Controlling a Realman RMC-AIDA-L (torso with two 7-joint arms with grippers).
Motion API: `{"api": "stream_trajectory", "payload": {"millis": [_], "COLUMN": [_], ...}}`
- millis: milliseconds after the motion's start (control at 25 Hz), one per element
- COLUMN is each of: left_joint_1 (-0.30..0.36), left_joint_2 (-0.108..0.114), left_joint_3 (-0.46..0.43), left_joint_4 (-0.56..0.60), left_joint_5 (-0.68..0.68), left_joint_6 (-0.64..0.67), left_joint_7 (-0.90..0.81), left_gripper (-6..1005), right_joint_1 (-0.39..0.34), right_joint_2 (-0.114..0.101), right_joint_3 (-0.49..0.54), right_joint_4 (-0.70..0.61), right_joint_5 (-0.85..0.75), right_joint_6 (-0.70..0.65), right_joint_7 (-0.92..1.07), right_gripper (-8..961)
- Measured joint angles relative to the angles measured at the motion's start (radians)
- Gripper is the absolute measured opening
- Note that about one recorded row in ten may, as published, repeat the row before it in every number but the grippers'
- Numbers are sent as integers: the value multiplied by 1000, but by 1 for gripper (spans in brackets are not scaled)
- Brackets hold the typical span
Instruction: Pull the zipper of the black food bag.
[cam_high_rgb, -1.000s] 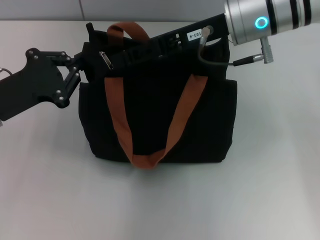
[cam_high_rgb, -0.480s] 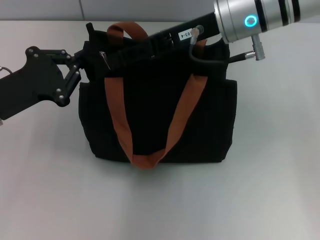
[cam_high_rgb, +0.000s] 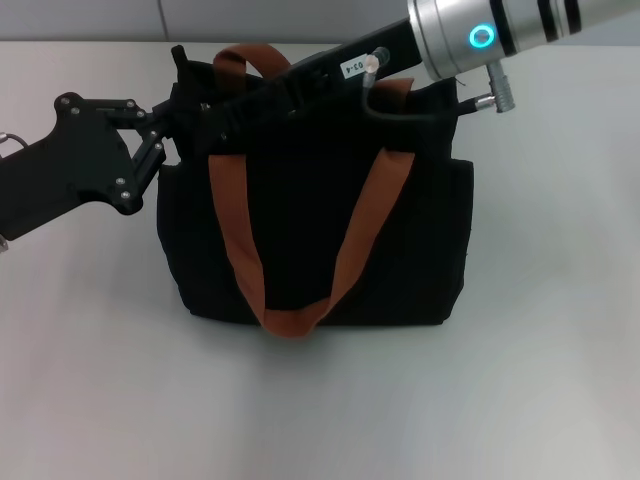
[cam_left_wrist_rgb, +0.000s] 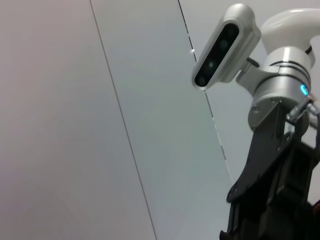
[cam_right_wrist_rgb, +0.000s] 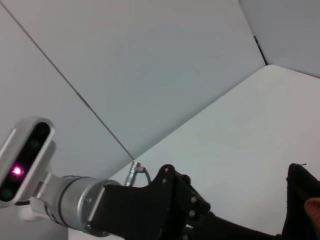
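Note:
The black food bag (cam_high_rgb: 315, 230) stands upright at the table's middle, with two rust-brown strap handles (cam_high_rgb: 240, 250). My left gripper (cam_high_rgb: 168, 125) reaches in from the left and is shut on the bag's upper left corner. My right gripper (cam_high_rgb: 215, 115) comes from the upper right and lies along the bag's top edge, its tip near the upper left corner, close to the left gripper. The zipper's silver pull tab is hidden under the right gripper. The right wrist view shows the left gripper (cam_right_wrist_rgb: 172, 202) and a bag corner (cam_right_wrist_rgb: 302, 200).
The bag rests on a white table (cam_high_rgb: 320, 400). A grey wall (cam_high_rgb: 100, 18) runs along the table's back edge. The left wrist view shows the right arm's wrist camera (cam_left_wrist_rgb: 222, 52) against the wall.
My right arm has slid left and farther back along the bag's top. The silver pull tab, seen earlier near the upper left corner, is now covered. The left arm has stayed put.

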Motion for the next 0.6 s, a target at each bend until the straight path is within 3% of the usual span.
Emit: {"api": "stream_trajectory", "payload": {"millis": [600], "left_joint_1": [-4], "left_joint_2": [3], "left_joint_3": [-1], "left_joint_4": [0], "left_joint_5": [-3], "left_joint_6": [10], "left_joint_7": [0], "left_gripper": [49], "right_joint_1": [20], "right_joint_2": [3], "right_joint_3": [-37], "right_joint_4": [0], "right_joint_5": [-1], "right_joint_6": [18], "right_joint_7": [9], "right_gripper": [261]}}
